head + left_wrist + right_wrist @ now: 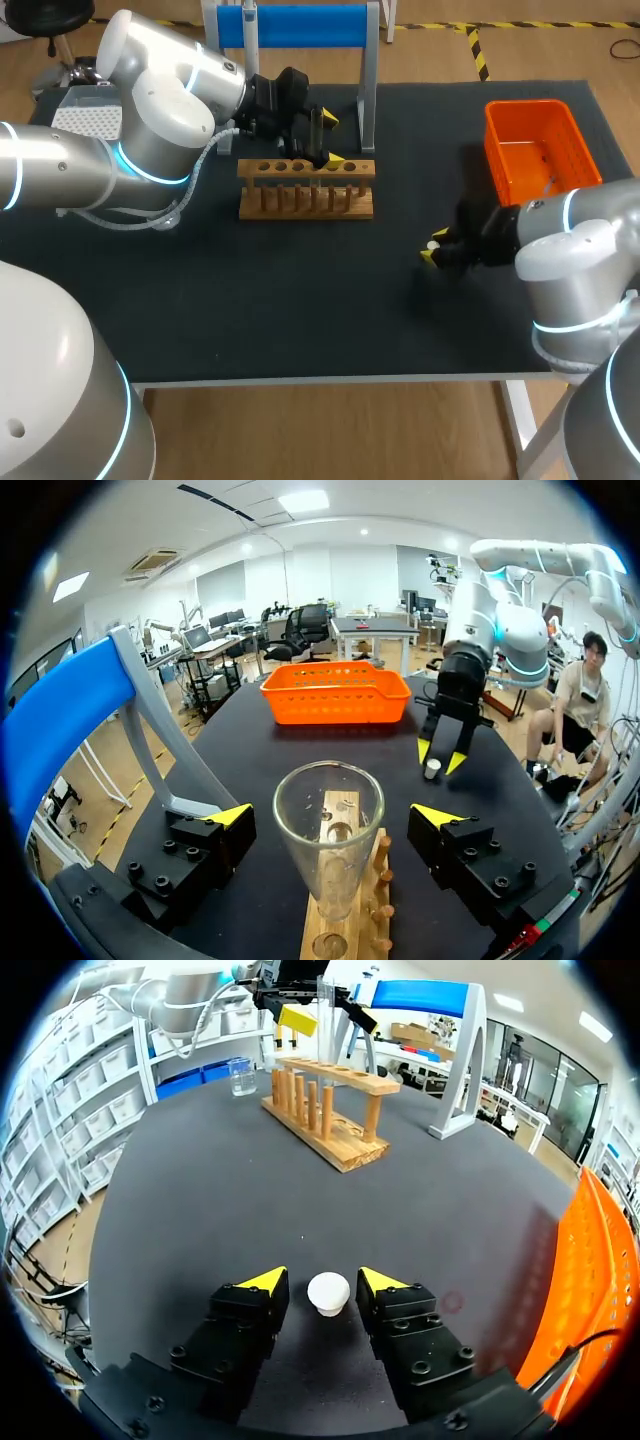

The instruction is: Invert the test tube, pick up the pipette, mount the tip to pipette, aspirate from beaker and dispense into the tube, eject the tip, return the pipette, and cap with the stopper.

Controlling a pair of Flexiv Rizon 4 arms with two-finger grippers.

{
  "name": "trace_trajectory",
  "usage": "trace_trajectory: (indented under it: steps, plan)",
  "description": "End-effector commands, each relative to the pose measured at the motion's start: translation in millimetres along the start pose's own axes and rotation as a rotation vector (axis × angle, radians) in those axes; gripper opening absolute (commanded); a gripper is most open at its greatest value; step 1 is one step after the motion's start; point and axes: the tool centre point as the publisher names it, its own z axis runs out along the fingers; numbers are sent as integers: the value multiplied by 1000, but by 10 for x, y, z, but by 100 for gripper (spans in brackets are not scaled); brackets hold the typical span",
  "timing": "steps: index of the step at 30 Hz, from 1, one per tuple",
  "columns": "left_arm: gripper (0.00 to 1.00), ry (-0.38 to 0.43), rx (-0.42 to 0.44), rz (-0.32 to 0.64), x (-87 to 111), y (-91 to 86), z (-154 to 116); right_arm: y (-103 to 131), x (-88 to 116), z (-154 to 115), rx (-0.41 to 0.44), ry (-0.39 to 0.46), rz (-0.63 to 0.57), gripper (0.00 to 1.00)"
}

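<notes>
A clear glass test tube (328, 830) stands mouth-up in the wooden rack (305, 195), between the fingers of my left gripper (335, 815). These stand wide open and clear of the glass. In the head view that gripper (333, 140) hangs over the rack's back right. On the mat right of centre lies a small white stopper (328, 1292). My right gripper (323, 1280) is low around it, with a narrow gap on each side, and it is closing. The head view shows the stopper (433, 246) at the tips of the right gripper (434, 252). A glass beaker (240, 1075) stands left of the rack.
An orange basket (540, 150) sits at the back right of the black mat. A blue-topped stand (290, 25) rises behind the rack. A white perforated tray (85, 115) lies at the far left, partly behind my left arm.
</notes>
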Motion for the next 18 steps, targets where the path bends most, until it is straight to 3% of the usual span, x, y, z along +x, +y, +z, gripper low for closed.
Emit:
trace_trajectory:
  steps: [1, 14, 18]
  plan:
    - [100, 3, -1, 0, -11, 2, 4, 0, 12, 9, 2, -4, 0, 41]
    - [100, 3, -1, 0, -11, 2, 4, -6, 12, 15, 5, -4, 1, 29]
    - [100, 3, -1, 0, -11, 2, 4, -8, 13, 14, 6, -5, 1, 30]
